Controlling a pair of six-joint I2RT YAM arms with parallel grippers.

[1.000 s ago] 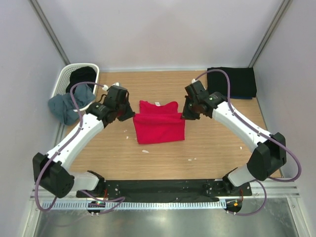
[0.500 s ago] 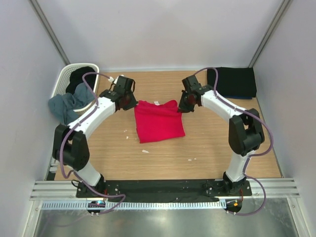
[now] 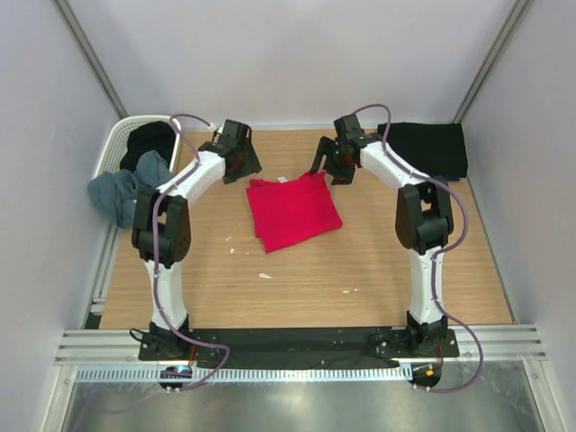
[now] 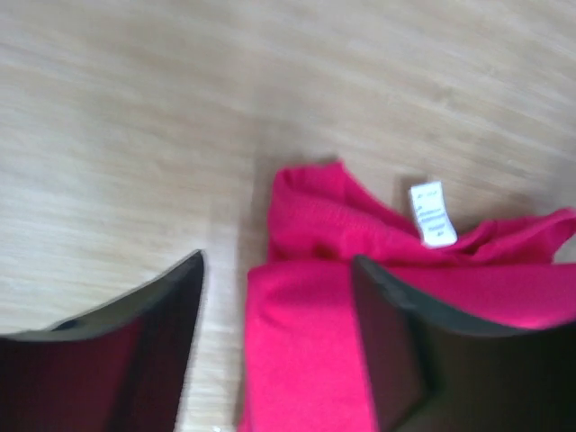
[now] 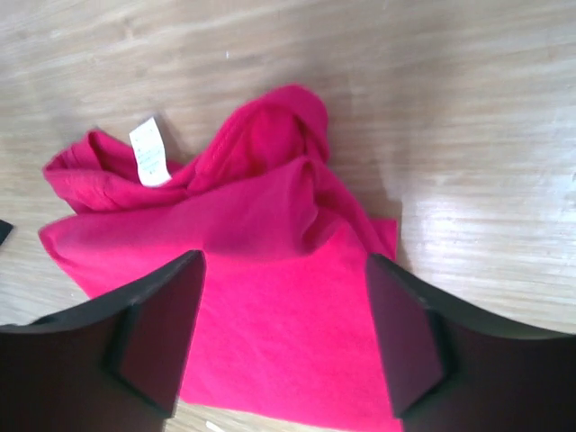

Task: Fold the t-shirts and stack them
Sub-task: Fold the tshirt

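Item, red t-shirt (image 3: 292,210): we log it newly released, folded on the tabletop (image 3: 360,261) right of the basket (image 3: 115,144), left tool (image 3: 243,169) nearer that basket, right tool (image 3: 331,171) farther, both now parted and empty; we judge this fold done, stacking pending.

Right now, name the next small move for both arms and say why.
Probably lift both grippers clear. The left gripper and right gripper stand open at the collar edge of the red t-shirt, holding nothing; it lies folded on the table, apart from the black stack far right.
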